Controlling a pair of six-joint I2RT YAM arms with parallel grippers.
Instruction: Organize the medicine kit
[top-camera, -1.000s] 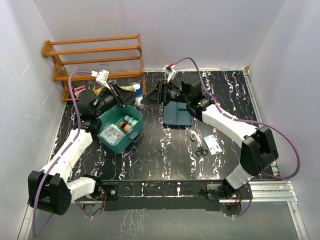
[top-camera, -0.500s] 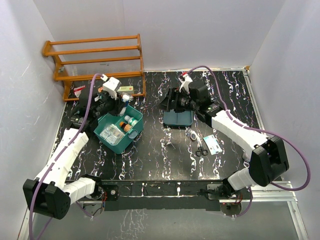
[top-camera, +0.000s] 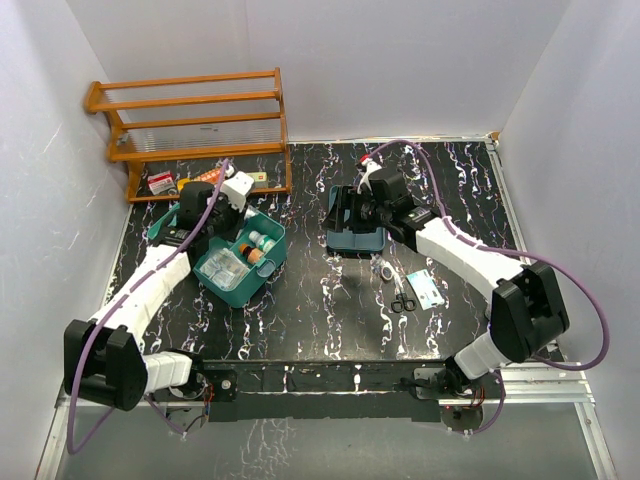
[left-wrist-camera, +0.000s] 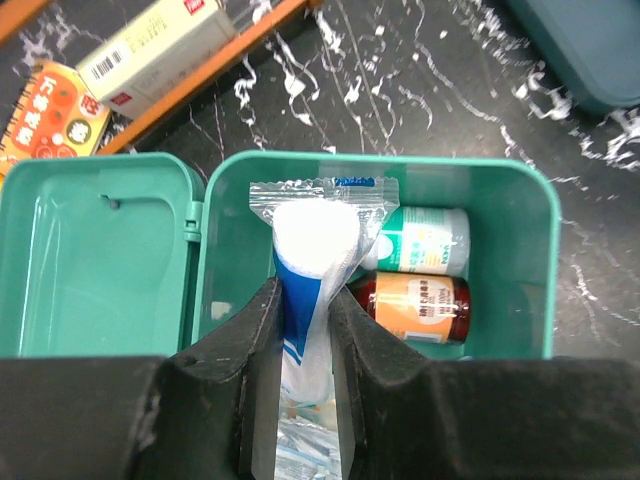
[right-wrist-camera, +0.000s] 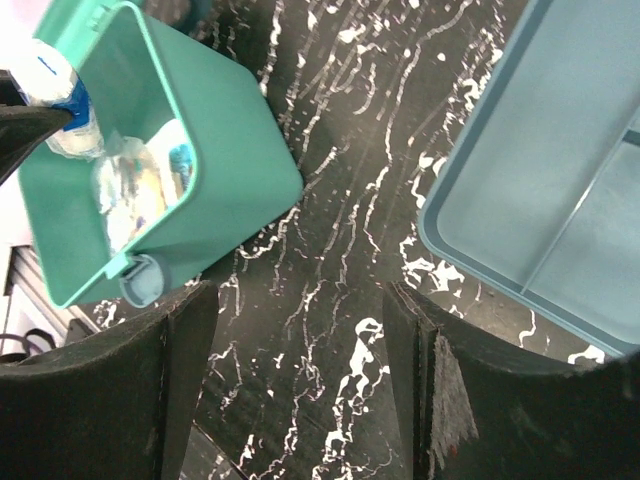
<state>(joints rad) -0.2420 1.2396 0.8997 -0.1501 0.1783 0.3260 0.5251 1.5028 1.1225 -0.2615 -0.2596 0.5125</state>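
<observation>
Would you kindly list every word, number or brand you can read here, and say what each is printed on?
Nothing reads clearly.
Orange box: large characters, blurred.
Cream box: red mark and small print, too small.
Clear packet: blue band, no legible print.
White-and-green bottle: label blurred.
Amber bottle: orange label, blurred.
Card: too small.

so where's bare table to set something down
Bare: the gap between kit and tray, though the right gripper hangs over it; the strip in front of both; the back right corner. Crowded: boxes by the rack, and scissors and card front right of the tray.
</observation>
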